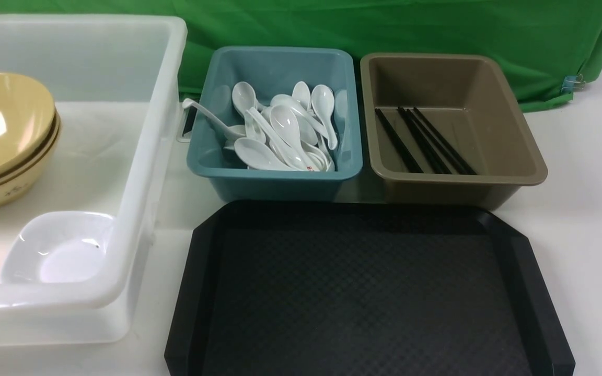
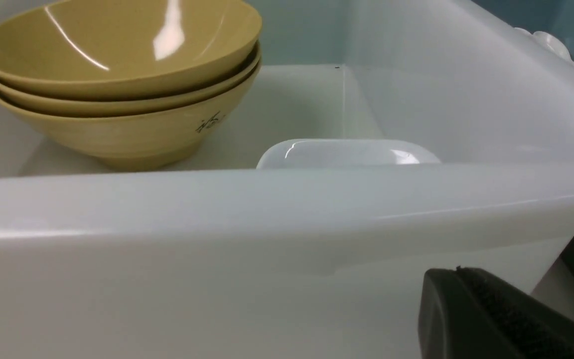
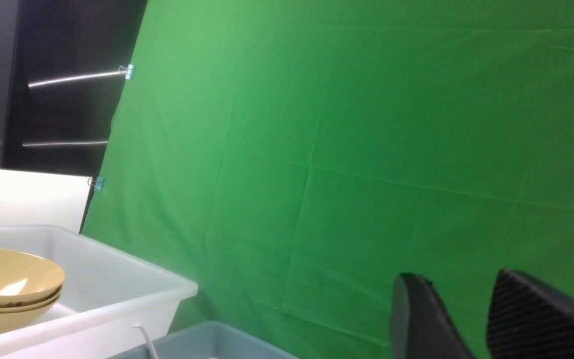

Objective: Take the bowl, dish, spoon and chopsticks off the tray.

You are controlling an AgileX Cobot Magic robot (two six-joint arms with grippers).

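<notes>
White table (image 1: 583,219) — bearing tray (image 1: 369,292) (black), three tubs (image 1: 275,177).

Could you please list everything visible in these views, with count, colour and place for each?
tray: one, black, nearest on the table, nothing on it.
white tub: one, translucent white, left of the tray.
bowl: a stack of three, mustard yellow, in the white tub.
dish: one, white, in the white tub's near corner.
teal tub: one, behind the tray.
spoon: a pile, too many to count, white, in the teal tub.
brown tub: one, right of the teal tub.
chopsticks: several, black, in the brown tub.
green cloth: one, backdrop.
left pincer: black, shut, outside the white tub's near wall.
right pincer: black, jaws apart, holding nothing, raised before the cloth.
</notes>
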